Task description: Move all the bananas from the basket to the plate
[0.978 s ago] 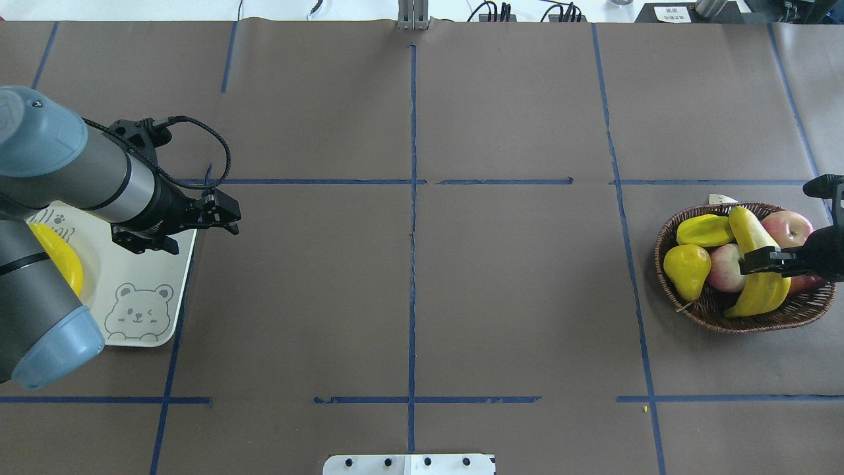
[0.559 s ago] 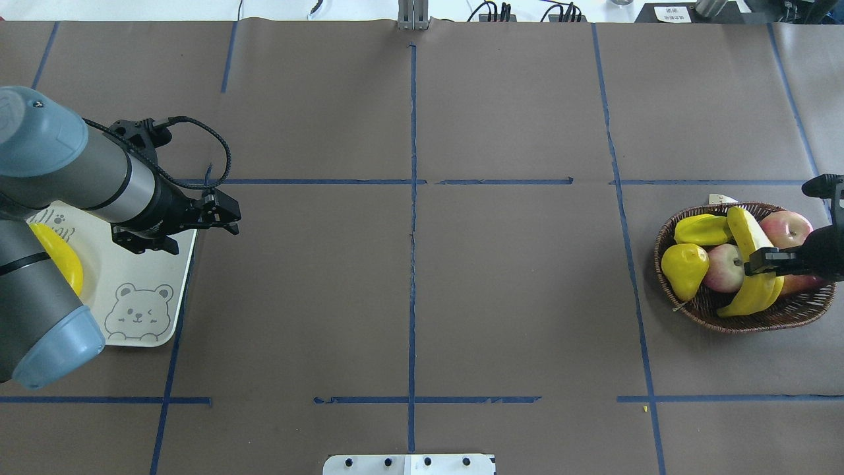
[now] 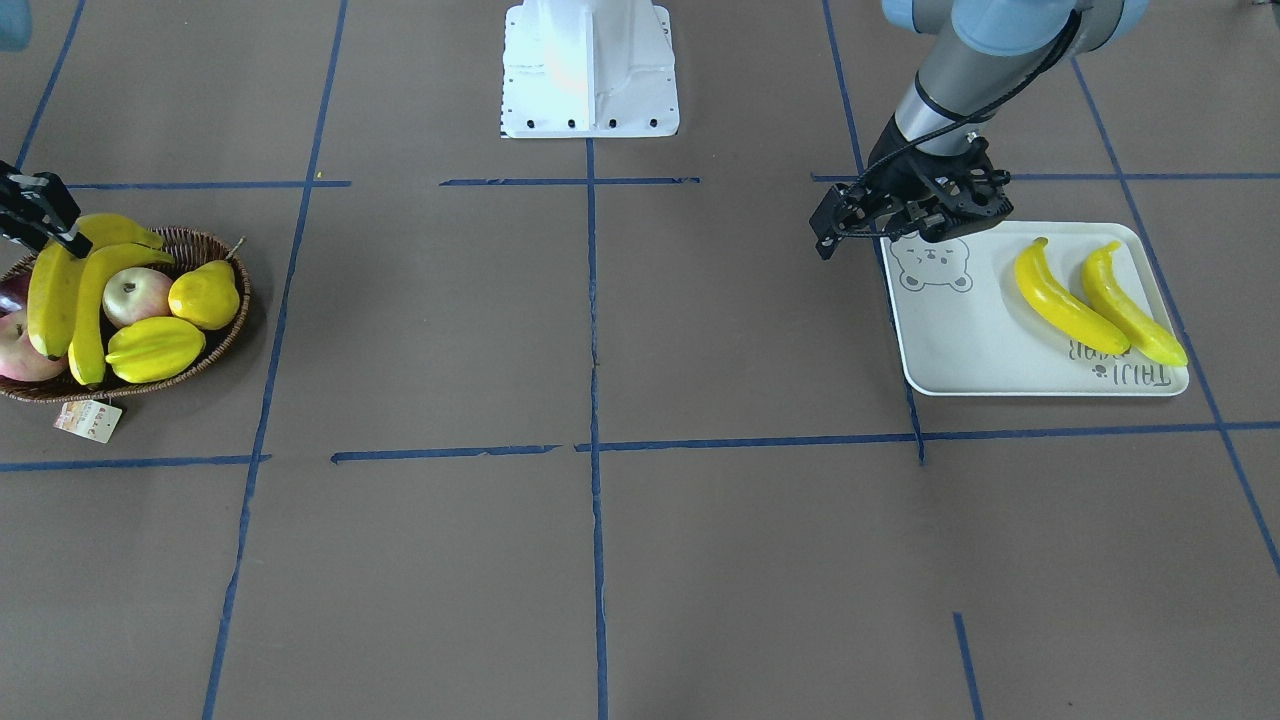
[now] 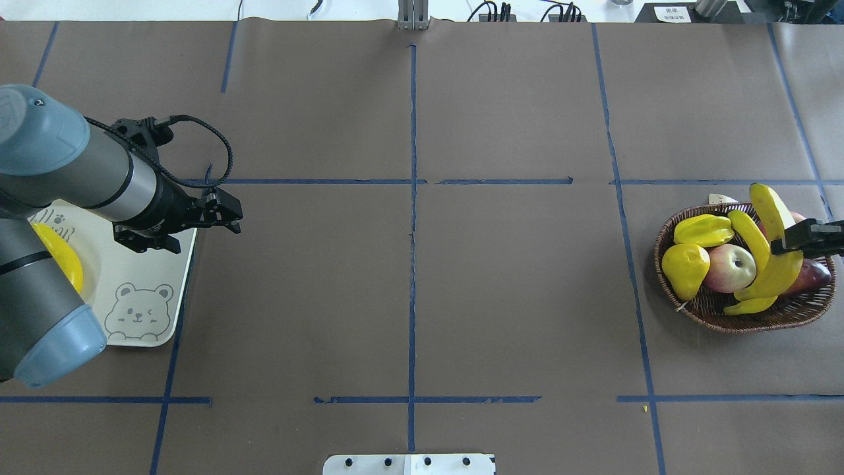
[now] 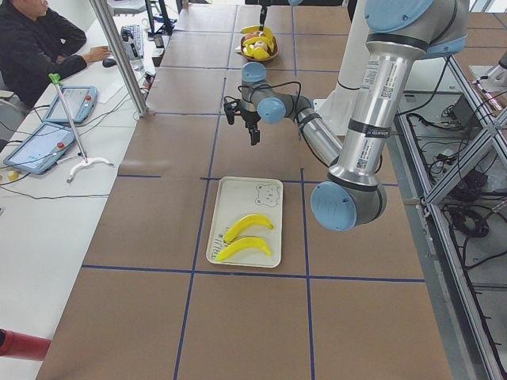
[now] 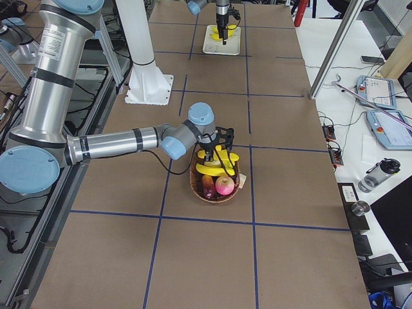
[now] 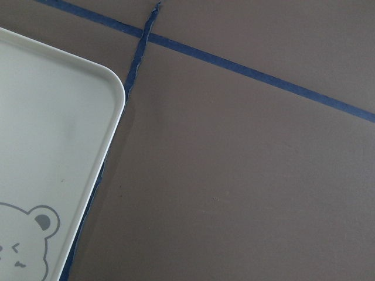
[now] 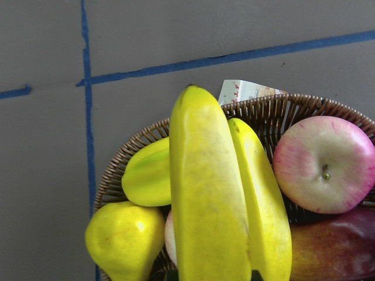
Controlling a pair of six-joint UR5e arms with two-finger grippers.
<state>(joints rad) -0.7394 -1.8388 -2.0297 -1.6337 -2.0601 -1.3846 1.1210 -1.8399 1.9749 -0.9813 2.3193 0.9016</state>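
Observation:
A wicker basket (image 4: 660, 245) stands at the table's right end. My right gripper (image 4: 778, 245) is shut on a banana (image 4: 770, 203) and holds it raised and tilted over the basket; the wrist view shows this banana (image 8: 205, 193) close up. A second banana (image 4: 750, 229) lies in the basket beside it. The white bear plate (image 4: 146, 277) is at the left end and holds two bananas (image 3: 1065, 298) (image 3: 1130, 305). My left gripper (image 4: 231, 214) is open and empty, hovering over the plate's far right corner (image 7: 111, 88).
The basket (image 3: 243, 300) also holds a yellow pear (image 4: 686, 269), a starfruit (image 4: 704, 230), an apple (image 4: 730, 268) and a dark red fruit (image 4: 814, 274). A paper tag (image 3: 88, 420) hangs from the basket. The robot's white base (image 3: 588, 70) is mid-table. An operator (image 5: 36, 47) sits beyond the far side.
My right gripper has risen and drawn back to the right with the banana, which now sticks up above the basket rim. The left arm has barely moved.

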